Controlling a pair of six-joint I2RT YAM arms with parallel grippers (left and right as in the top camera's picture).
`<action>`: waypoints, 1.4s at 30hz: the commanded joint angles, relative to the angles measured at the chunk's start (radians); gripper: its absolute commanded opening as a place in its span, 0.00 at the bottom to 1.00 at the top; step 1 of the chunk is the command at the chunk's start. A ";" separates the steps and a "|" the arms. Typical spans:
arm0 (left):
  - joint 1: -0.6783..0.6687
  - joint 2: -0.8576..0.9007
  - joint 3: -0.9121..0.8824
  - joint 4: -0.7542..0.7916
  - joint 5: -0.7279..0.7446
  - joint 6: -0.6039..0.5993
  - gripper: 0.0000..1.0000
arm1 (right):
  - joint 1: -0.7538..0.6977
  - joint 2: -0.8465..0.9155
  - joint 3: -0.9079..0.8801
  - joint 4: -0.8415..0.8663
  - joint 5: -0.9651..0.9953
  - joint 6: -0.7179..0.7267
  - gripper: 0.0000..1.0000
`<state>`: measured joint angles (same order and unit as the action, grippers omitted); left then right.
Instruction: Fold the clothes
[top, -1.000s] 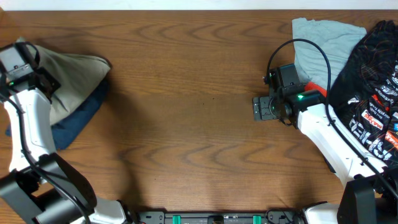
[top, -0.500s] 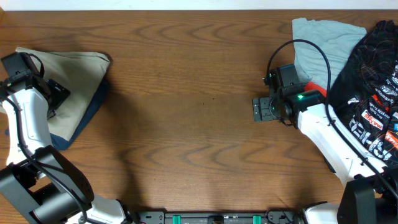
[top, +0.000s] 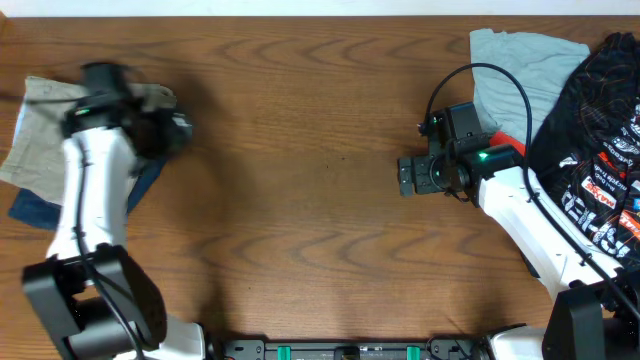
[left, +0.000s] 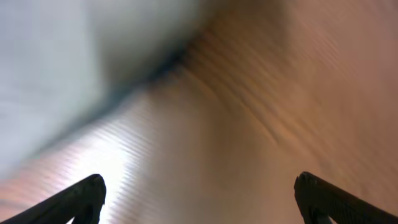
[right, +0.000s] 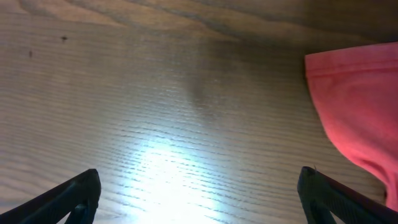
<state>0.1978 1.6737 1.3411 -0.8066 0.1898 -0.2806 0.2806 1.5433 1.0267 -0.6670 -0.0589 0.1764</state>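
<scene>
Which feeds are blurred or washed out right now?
Overhead: sharp except the left arm, smeared over the khaki garment. Left wrist: wholly blurred, pale cloth unreadable. Right wrist: crisp, with glare on the table left of the red garment.

Wide bare wood across the middle of the table (top: 300, 150) — free passage between both arms. Blocked at far left by khaki garment (top: 40, 150) over navy piece (top: 35, 210). Crowded at right — light-blue garment (top: 520, 70), black printed piece (top: 590, 120), red piece (right: 354, 106) just beside right gripper (top: 412, 177).
</scene>
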 joint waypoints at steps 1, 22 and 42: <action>-0.144 -0.014 -0.002 -0.056 0.041 0.138 0.98 | -0.021 -0.011 0.015 0.000 -0.028 0.014 0.99; -0.357 -0.346 -0.097 -0.499 -0.103 0.077 0.98 | -0.254 -0.104 -0.010 -0.328 -0.043 0.055 0.99; -0.419 -1.439 -0.539 -0.148 -0.228 0.061 0.98 | -0.253 -0.910 -0.441 0.031 -0.041 0.048 0.99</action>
<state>-0.2180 0.2520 0.8097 -0.9611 -0.0151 -0.2100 0.0319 0.6487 0.6155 -0.6353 -0.0975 0.2203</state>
